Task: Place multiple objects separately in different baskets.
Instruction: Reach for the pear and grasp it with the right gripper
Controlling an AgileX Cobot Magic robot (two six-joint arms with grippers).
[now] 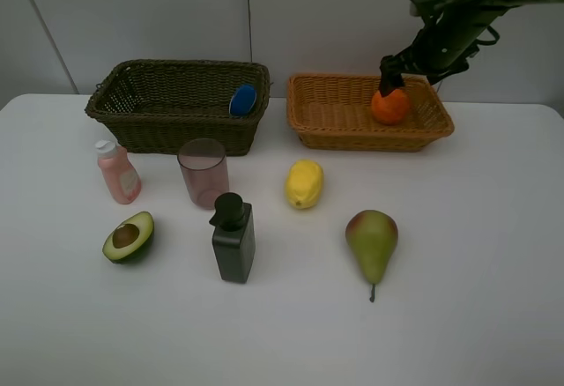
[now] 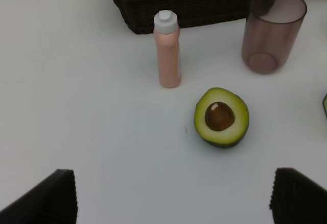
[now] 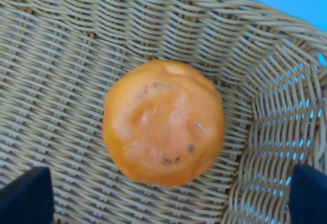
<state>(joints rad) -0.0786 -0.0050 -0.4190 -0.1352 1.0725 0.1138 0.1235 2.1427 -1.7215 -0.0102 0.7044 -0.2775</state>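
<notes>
Orange [image 3: 163, 121] is found lying on the floor of the orange-tan basket [image 1: 352, 135], toward its right end. Right gripper [image 3: 166, 198] is held just above it, jaws spread wide, clear of the fruit. Left gripper [image 2: 173, 198] is likewise spread and empty over the table [image 2: 76, 106], near the avocado half [image 2: 221, 117].

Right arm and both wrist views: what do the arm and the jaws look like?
The right arm is dark, nearly black, with a boxy block near its wrist. The jaws are black; the left pair has ribbed edges.

Two baskets [image 1: 167, 130] [image 1: 352, 139], four fruits [image 1: 304, 183] [image 1: 390, 107] [image 1: 371, 243] [image 1: 129, 237], one cup [image 1: 204, 172], two bottles [image 1: 118, 173] [image 1: 233, 241] [image 1: 242, 100].
</notes>
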